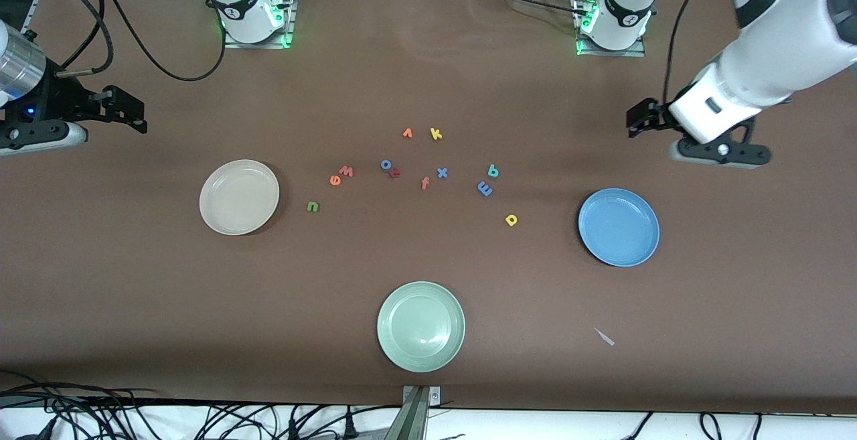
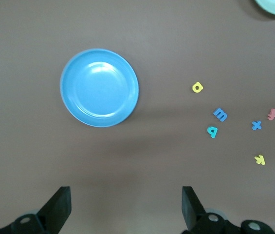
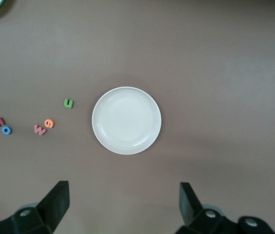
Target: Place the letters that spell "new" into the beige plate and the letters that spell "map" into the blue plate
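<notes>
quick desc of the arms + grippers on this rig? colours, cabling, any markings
Both arms have glossy white shells with dark grey-black joint rings and round white bases lit green on metal plates, red buttons beside them. Black cables loop from the right arm. The left gripper and right gripper are matte black with angular wedge-shaped fingers; the left one's mount is white, the right one's a silver cylinder with a small blue light.

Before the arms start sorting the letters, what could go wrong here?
1. The orange e touches the red-pink w; the fingers might take both.
2. The teal p and periwinkle m lie close together, so one may get pushed.
3. The yellow k could be confused with the yellow a.
</notes>
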Controlling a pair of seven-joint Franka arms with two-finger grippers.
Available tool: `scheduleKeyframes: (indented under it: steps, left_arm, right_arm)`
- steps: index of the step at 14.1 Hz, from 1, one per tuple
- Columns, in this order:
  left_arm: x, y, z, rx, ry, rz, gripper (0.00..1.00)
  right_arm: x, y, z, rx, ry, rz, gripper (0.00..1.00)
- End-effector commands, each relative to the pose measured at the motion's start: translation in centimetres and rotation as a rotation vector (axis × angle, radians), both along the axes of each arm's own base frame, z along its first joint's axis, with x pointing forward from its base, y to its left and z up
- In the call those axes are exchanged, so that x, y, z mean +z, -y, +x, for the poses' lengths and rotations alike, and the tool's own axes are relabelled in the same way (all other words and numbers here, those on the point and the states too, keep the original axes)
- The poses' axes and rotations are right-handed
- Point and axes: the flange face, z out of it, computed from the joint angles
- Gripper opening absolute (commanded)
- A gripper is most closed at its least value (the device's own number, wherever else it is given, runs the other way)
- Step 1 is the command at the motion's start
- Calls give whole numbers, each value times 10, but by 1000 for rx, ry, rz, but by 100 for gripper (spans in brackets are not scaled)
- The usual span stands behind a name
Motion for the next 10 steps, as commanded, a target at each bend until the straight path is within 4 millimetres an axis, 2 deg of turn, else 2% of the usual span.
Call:
scheduleKeyframes:
  steps: [1,3,4,6,7,8,10]
  left_arm:
    - [-45,40,17,68,-13,-5,100]
    - [-83,77,21,126,-28,12,100]
    - [-107,97,23,192,-35,24,100]
    - [-150,134,21,263,-46,40,100]
    - [-170,150,19,301,-44,47,100]
    - [-182,164,16,345,-35,64,100]
    - [-209,192,6,379,-15,118,100]
  right_arm:
    - [8,3,-1,6,2,2,100]
    - [11,3,0,47,12,7,100]
    - [0,2,5,66,1,22,100]
    - [-43,-17,24,63,-58,55,100]
    - [-64,-35,35,72,-59,49,100]
    - [-86,-47,45,79,-63,47,100]
    - [-131,-91,59,53,-67,32,100]
